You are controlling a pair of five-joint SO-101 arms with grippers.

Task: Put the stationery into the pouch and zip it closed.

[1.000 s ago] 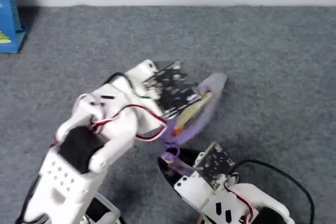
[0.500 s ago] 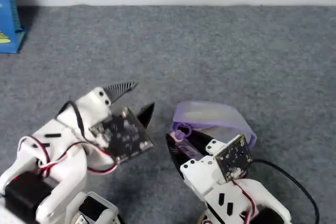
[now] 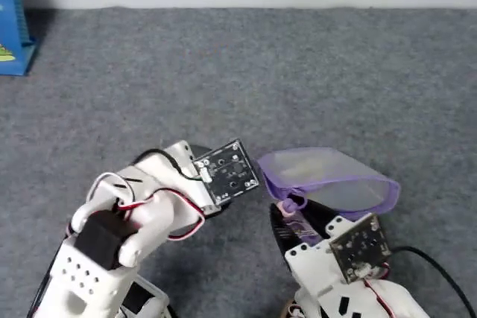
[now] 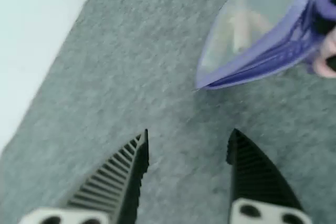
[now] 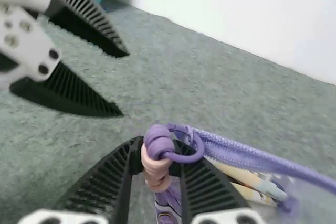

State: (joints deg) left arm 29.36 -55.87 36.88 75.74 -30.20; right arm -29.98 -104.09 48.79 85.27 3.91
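Grey carpeted table (image 3: 298,65): carries both arms, with a blue box (image 3: 11,20) at its far left edge against the white wall.

Left arm (image 3: 141,206): stands at the near left, its wrist turned toward the pouch. The left gripper (image 4: 189,132) hangs over bare carpet with its jaws spread wide and nothing between them. It is near the pouch's pointed end but apart from it.

Right arm (image 3: 335,281): stands at the near right, directly in front of the pouch.

Pouch (image 3: 328,176): purple and translucent, it hangs above the carpet right of centre, between the two arms. One corner is drawn toward the right arm.

Right gripper (image 5: 157,146): its jaws are closed tight on the zip pull (image 5: 155,167), a knotted purple cord with a pink bead. The knot sits just above the fingertips.

Stationery (image 5: 252,181): pale pencil-like shapes show through the pouch wall, lying inside along the zip edge. No loose item is seen on the carpet.

Assessment: the loading step appears complete. The two purple zip edges stand apart, so the pouch is still open. The end of the seam under the right gripper is hidden. What is left, on this evidence, is to steady the pouch and pull the zip closed.
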